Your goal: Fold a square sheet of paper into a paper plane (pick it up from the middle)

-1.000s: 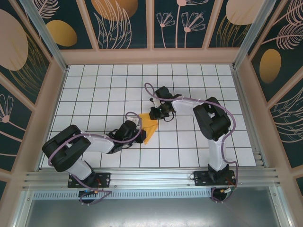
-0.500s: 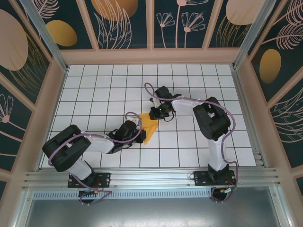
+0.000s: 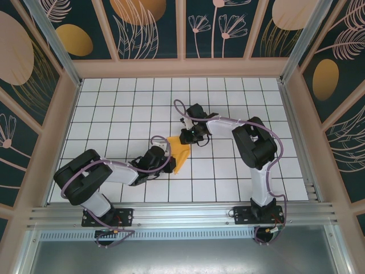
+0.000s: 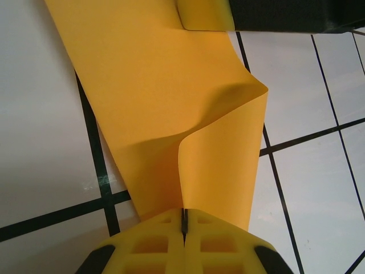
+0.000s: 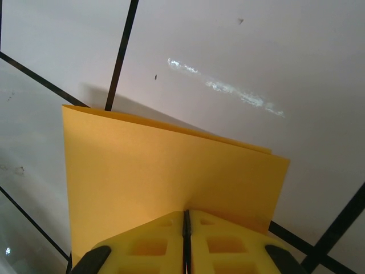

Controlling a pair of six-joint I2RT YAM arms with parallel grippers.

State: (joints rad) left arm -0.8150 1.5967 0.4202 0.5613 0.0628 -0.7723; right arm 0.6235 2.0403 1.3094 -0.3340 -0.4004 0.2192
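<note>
**Evidently, only the left pincer is pinching the thin orange-yellow sheet of paper (image 3: pixel 180 154)**

Seen from the top external camera, the orange-yellow sheet of paper is lying near the middle of the white gridded tabletop (image 3: pixel 114 114). It is partly folded, with a pointed end aiming toward the near edge. The left pincer (image 3: pixel 167 149) is reaching in from the left and touching the sheet's left edge. The right pincer (image 3: pixel 187 137) is meeting its far corner from the right. Both black arms are bending inward over the tiles, so the two pincers are sitting close together with the paper between them.

Through the left wrist camera, the left pincer (image 4: pixel 183 220) is showing its yellow fingers (image 4: pixel 222 245) pressing together with only a thin dark seam between them. The sheet's near edge is running into that seam. Ahead of the fingers the paper (image 4: pixel 148 97) is bulging into a loose curl. One flap is standing off the tabletop (image 4: pixel 40 142) and casting a shadow on the layer beneath. At the top right, a black piece of hardware (image 4: pixel 285 14) is sitting at the sheet's far end, where a yellow finger is resting on the paper.

Through the right wrist camera, the right pincer (image 5: pixel 186 220) is holding its yellow fingers (image 5: pixel 228 245) nearly closed, with the paper (image 5: pixel 159 165) lying beneath them. Two layers are showing along the far edge, slightly offset from each other. Black grid lines of the tabletop (image 5: pixel 239 51) are passing under the sheet.
</note>
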